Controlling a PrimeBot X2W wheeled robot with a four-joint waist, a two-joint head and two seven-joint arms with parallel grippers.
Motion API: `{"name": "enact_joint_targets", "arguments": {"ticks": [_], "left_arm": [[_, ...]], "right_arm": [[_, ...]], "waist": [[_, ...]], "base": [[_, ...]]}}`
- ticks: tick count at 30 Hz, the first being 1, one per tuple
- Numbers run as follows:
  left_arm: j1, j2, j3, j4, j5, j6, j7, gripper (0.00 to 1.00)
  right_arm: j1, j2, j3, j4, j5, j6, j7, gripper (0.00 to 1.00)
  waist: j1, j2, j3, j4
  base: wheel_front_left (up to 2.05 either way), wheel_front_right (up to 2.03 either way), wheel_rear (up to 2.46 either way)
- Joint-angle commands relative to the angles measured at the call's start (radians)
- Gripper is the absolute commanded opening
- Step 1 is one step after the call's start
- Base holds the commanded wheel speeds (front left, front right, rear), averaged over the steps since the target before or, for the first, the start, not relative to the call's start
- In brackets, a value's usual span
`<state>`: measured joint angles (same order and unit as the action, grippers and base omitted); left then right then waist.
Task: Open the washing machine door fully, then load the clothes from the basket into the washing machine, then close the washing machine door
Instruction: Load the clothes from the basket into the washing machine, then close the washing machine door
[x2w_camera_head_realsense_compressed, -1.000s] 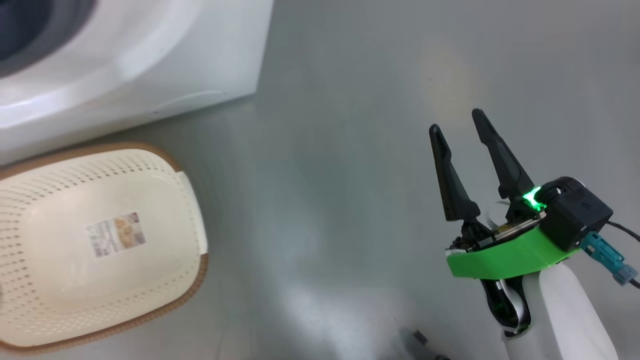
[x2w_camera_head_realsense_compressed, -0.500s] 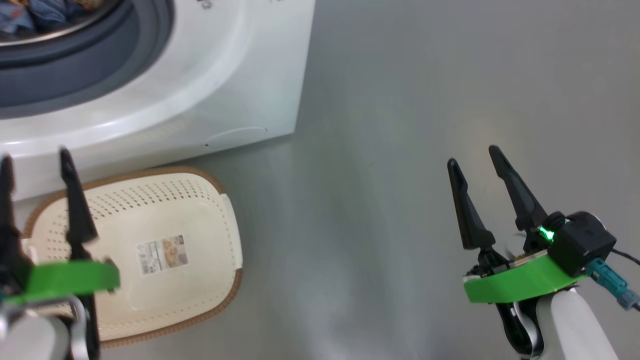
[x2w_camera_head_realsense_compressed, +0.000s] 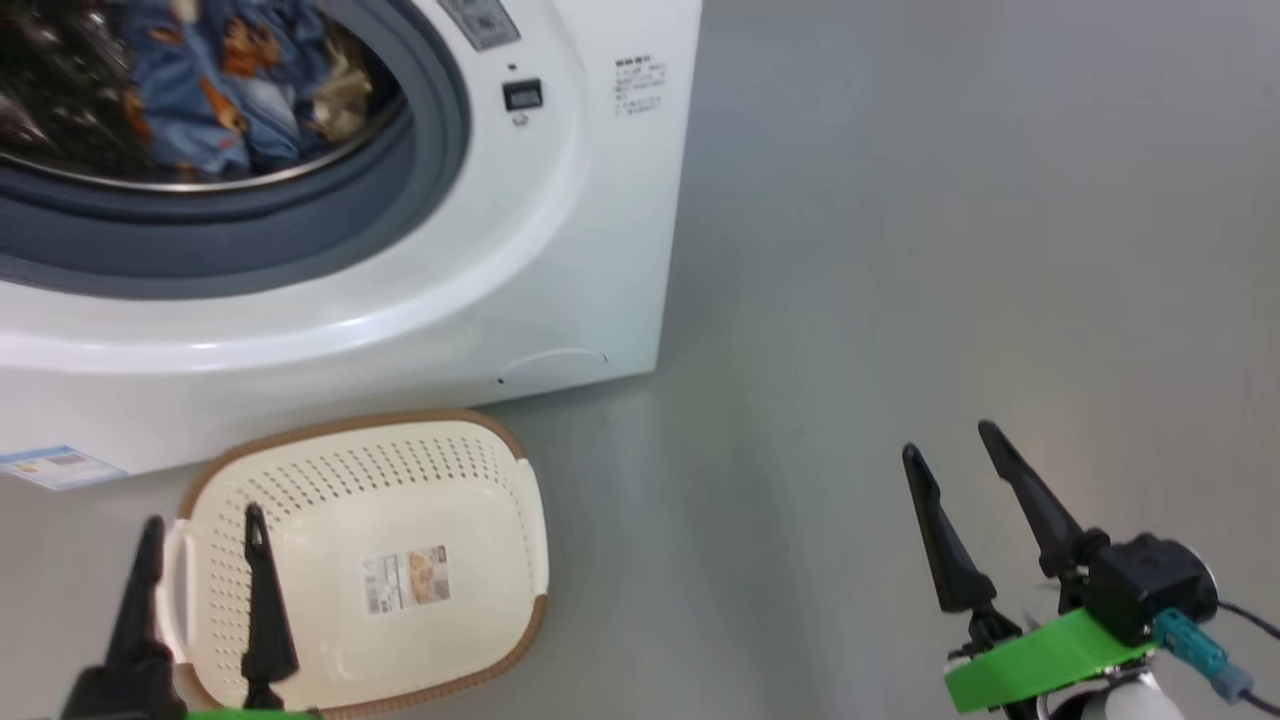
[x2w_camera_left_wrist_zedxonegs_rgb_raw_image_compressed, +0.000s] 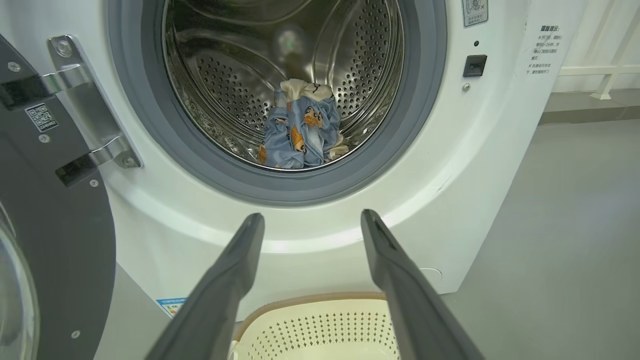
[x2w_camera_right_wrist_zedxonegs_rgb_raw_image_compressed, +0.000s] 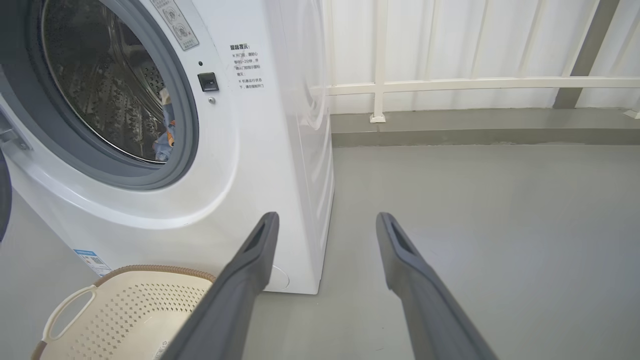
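Loading done; only the door (x2w_camera_left_wrist_zedxonegs_rgb_raw_image_compressed: 60, 250) was left for you.
Clothes (x2w_camera_left_wrist_zedxonegs_rgb_raw_image_compressed: 300, 132) lay inside the washing machine (x2w_camera_head_realsense_compressed: 560, 250), basket (x2w_camera_head_realsense_compressed: 400, 470) bare before it, door seemingly swung wide beside it, left gripper (x2w_camera_head_realsense_compressed: 203, 520) and right gripper (x2w_camera_head_realsense_compressed: 950, 443) spread, empty.

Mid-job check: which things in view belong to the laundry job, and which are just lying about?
Job:
- white front-loading washing machine
- round black-ringed glass door, swung open
- blue cartoon-printed clothes bundle, inside the steel drum
- cream perforated plastic basket, brown-rimmed, empty

Not the job:
- white metal railing
- grey floor
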<state>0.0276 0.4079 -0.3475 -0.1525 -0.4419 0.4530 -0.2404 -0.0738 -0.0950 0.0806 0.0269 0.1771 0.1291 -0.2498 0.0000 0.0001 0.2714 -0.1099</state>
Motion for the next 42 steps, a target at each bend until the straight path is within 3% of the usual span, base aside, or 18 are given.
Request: {"name": "enact_joint_targets", "arguments": {"ticks": [1,20,42], "left_arm": [[-0.006,0.016,0.034,-0.016,-0.005,-0.002,-0.009,1.00],[0.102,-0.022,0.030,0.043,-0.001,-0.100,-0.021,1.00],[0.109,-0.029,0.051,0.054,0.021,-0.119,-0.021,1.00]], "right_arm": [[0.013,-0.007,0.018,-0.020,-0.013,0.002,-0.012,1.00],[0.152,0.009,-0.003,-0.097,-0.052,0.002,0.059,1.00],[0.171,0.019,-0.011,-0.125,-0.063,0.002,0.076,1.00]], "waist": [[0.0000,-0.0001,-0.074,0.044],[0.0000,-0.0001,-0.255,0.079],[0.0000,-0.0001,-0.270,0.081]], "base": [[0.00,0.00,0.00],[0.00,0.00,0.00],[0.00,0.00,0.00]]}}
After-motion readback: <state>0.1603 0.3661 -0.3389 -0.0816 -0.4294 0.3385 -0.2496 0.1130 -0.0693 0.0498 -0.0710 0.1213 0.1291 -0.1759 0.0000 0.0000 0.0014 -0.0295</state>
